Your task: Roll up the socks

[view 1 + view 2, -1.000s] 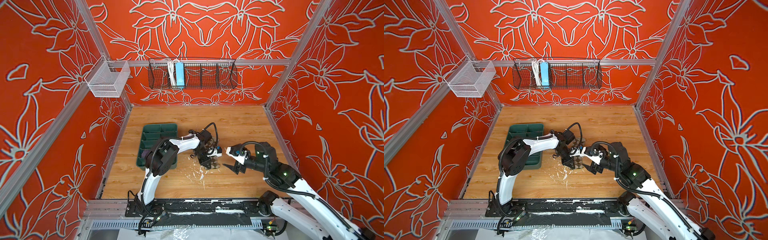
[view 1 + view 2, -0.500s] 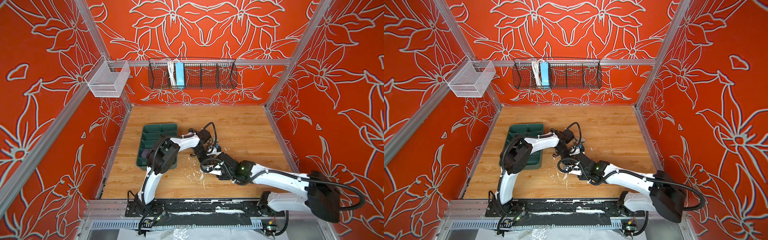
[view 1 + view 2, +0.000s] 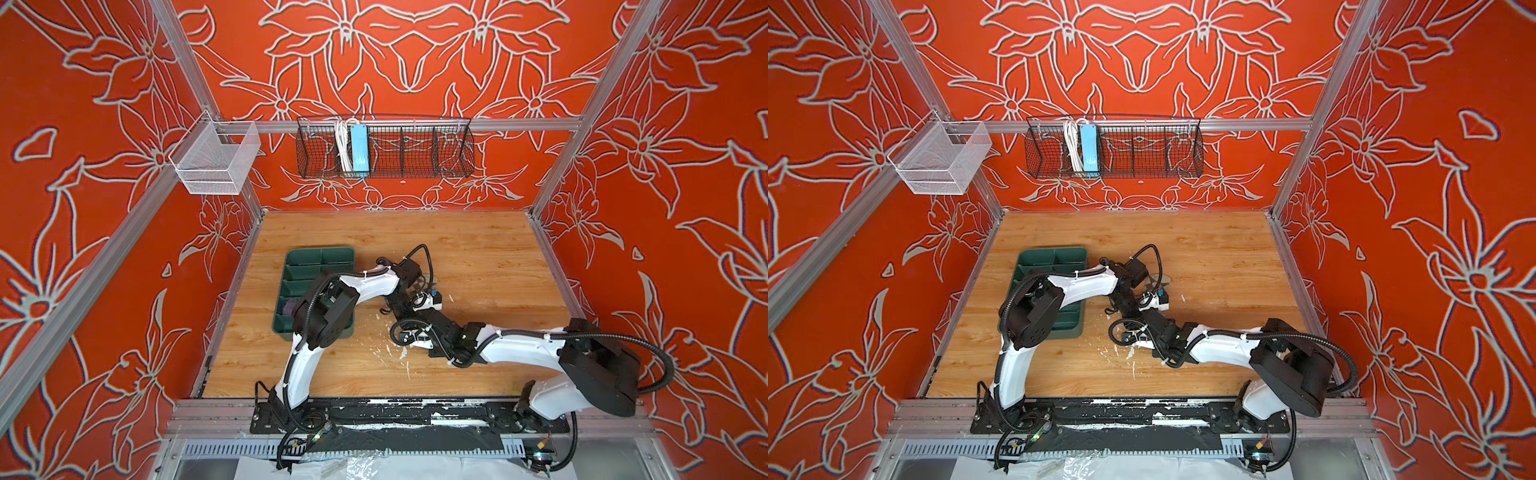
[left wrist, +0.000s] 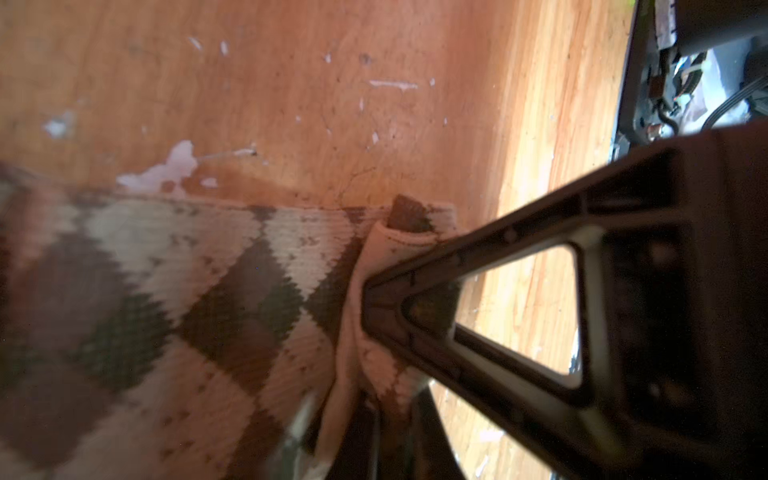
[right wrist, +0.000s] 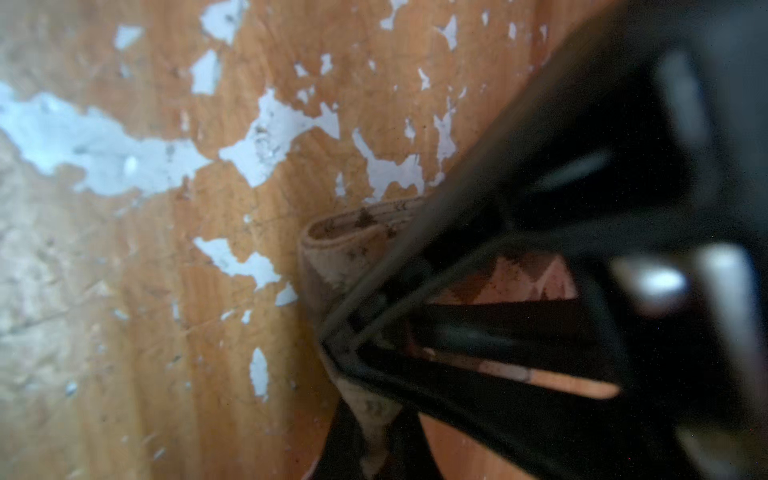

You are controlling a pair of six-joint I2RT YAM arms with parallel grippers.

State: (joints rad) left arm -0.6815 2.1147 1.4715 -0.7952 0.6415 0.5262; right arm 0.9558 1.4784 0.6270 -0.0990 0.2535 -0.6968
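Both grippers pinch the argyle sock (image 4: pixel 174 316) at centre frame, left gripper (image 4: pixel 374 374) and right gripper (image 5: pixel 357 399) seemingly at one end, its length trailing leftward in the left wrist view.

a beige-and-brown diamond-patterned sock (image 4: pixel 174 316) is lying flat on the worn wooden table (image 4: pixel 374 104), its folded cuff end (image 5: pixel 345 253) bunching up where black fingers (image 4: pixel 415 307) are pinching it.

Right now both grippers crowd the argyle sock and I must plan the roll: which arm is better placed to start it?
Probably the right. The right gripper is shut on the argyle sock at a folded edge, low over the table. The left gripper pinches another edge, jaws looking slightly parted.
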